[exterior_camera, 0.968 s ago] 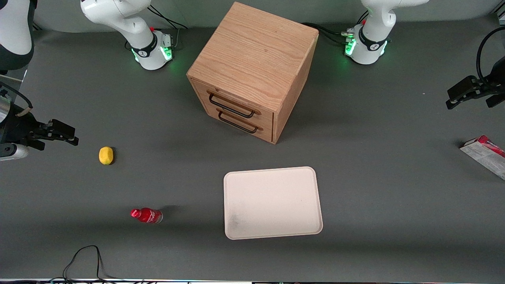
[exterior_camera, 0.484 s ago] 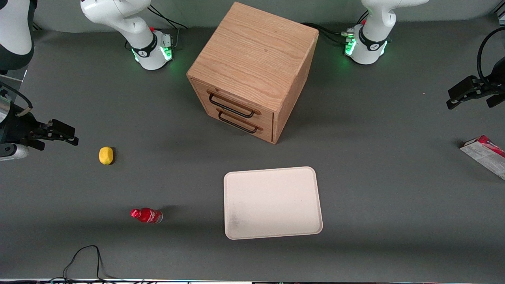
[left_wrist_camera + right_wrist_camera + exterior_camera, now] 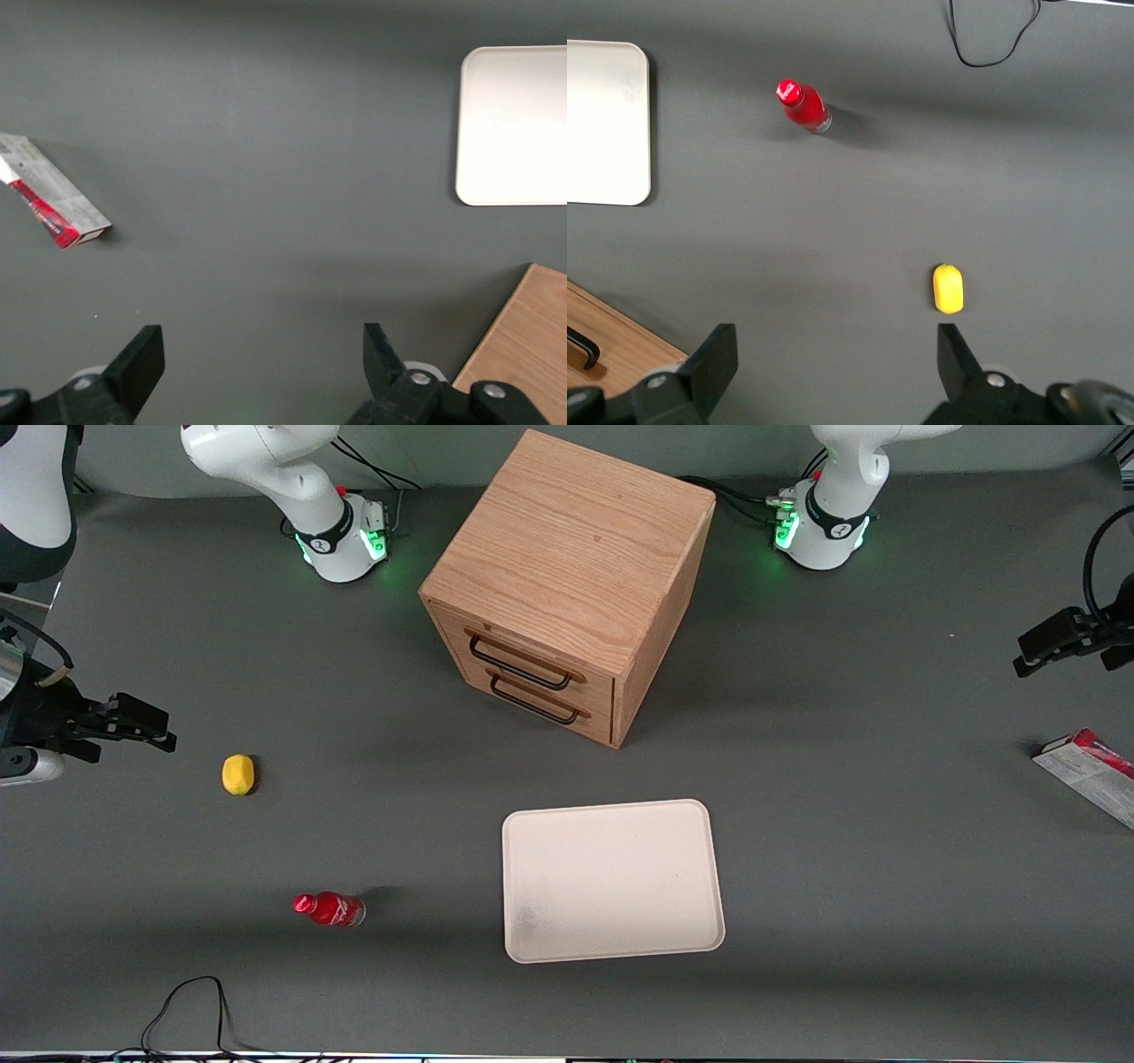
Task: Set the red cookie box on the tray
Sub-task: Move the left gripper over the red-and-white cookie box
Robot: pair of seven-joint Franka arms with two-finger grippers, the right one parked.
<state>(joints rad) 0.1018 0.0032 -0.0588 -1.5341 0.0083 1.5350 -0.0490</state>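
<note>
Red cookie box [image 3: 1088, 772]: flat on bench, working arm's end, well apart from tray [image 3: 611, 879]. Tool [image 3: 259, 354]: above bench, spread, empty. Step: approach. Next: descend over box, pinch

Spread pincer [image 3: 257, 359] above table, box [image 3: 53, 202], tray [image 3: 514, 124]

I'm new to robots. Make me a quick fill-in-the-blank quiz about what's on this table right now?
1. The red cookie box lies on the ____, not on the tray.
2. The gripper, held above the table, has its fingers ____.
3. The wooden cabinet has ____ drawers.
4. The lemon is coloured ____.

Missing words: table; open; two; yellow
</note>
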